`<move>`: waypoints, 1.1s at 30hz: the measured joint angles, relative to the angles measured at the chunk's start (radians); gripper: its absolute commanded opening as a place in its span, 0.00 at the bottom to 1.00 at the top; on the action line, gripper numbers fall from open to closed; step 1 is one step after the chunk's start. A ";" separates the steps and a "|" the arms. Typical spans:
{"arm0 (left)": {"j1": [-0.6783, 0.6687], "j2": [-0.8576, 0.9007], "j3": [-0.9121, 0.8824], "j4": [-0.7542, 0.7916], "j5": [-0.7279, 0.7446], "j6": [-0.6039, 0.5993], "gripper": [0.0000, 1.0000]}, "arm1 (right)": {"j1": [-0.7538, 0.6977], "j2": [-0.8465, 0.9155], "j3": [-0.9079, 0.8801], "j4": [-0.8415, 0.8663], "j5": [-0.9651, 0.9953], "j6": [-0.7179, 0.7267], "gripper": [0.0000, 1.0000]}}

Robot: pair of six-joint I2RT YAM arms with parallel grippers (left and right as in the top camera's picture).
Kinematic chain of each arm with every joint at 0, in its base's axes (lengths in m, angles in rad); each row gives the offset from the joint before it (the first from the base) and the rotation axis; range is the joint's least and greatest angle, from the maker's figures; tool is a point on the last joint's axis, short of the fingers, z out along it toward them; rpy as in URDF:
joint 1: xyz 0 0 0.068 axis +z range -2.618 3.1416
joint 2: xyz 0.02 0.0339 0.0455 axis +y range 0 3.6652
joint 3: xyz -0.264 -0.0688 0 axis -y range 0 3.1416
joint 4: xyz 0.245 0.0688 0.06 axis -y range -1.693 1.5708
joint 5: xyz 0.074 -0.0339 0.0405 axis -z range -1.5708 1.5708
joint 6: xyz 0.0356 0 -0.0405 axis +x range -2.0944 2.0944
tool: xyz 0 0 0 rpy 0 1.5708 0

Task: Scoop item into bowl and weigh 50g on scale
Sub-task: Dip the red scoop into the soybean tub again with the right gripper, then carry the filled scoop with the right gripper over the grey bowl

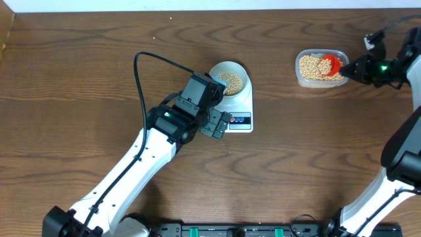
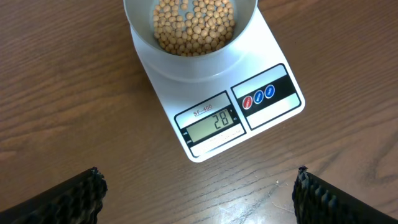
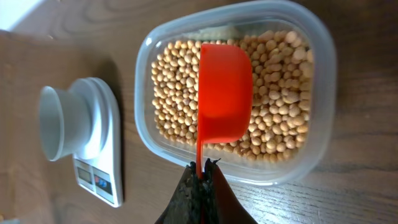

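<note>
The bowl (image 1: pixel 230 79) stands on the white scale (image 1: pixel 245 105) and holds tan beans (image 2: pixel 194 25). The scale (image 2: pixel 273 118) shows 28 on its display (image 2: pixel 214 122) in the left wrist view. My left gripper (image 2: pixel 198 193) is open and empty, hovering just in front of the scale, its body (image 1: pixel 212 124) beside the scale overhead. My right gripper (image 3: pixel 202 171) is shut on the handle of a red scoop (image 3: pixel 225 93), whose cup is dug into the beans (image 3: pixel 280 106) in a clear tub (image 1: pixel 321 68). The bowl (image 3: pixel 55 124) and scale (image 3: pixel 106 155) also show in the right wrist view.
The clear plastic tub (image 3: pixel 317 149) sits at the table's right rear. The left arm (image 1: pixel 141 164) stretches diagonally across the front left of the wooden table. The right arm (image 1: pixel 401 158) runs along the right edge.
</note>
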 measured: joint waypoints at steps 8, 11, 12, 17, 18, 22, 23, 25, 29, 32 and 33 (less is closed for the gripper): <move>0.000 0.000 0.000 0.000 0.000 0.000 0.98 | -0.054 0.000 0.000 0.000 -0.139 0.006 0.01; 0.000 0.000 0.000 0.000 0.000 0.000 0.98 | -0.051 0.000 0.000 -0.001 -0.195 0.006 0.01; 0.000 0.000 0.000 0.000 0.000 0.000 0.98 | -0.050 0.000 0.000 0.000 -0.216 0.006 0.01; 0.000 0.000 0.000 0.000 0.000 0.000 0.98 | -0.047 0.000 0.000 -0.004 -0.317 -0.001 0.01; 0.000 0.000 0.000 0.000 0.000 0.000 0.98 | -0.045 0.000 0.000 -0.008 -0.330 -0.005 0.01; 0.000 0.000 0.000 0.000 0.000 0.000 0.98 | -0.024 0.000 0.000 -0.020 -0.367 -0.014 0.01; 0.000 0.000 0.000 0.000 0.000 0.000 0.98 | -0.016 0.000 0.000 -0.024 -0.372 -0.018 0.01; 0.000 0.000 0.000 0.000 0.000 0.000 0.98 | 0.009 0.000 0.000 -0.030 -0.378 -0.024 0.01; 0.000 0.000 0.000 0.000 0.000 0.000 0.98 | 0.078 0.000 0.000 -0.034 -0.389 -0.032 0.01; 0.000 0.000 0.000 0.000 0.000 0.000 0.98 | 0.140 0.000 0.000 -0.033 -0.393 -0.033 0.01; 0.000 0.000 0.000 0.000 0.000 0.000 0.98 | 0.175 0.000 0.000 -0.033 -0.394 -0.034 0.01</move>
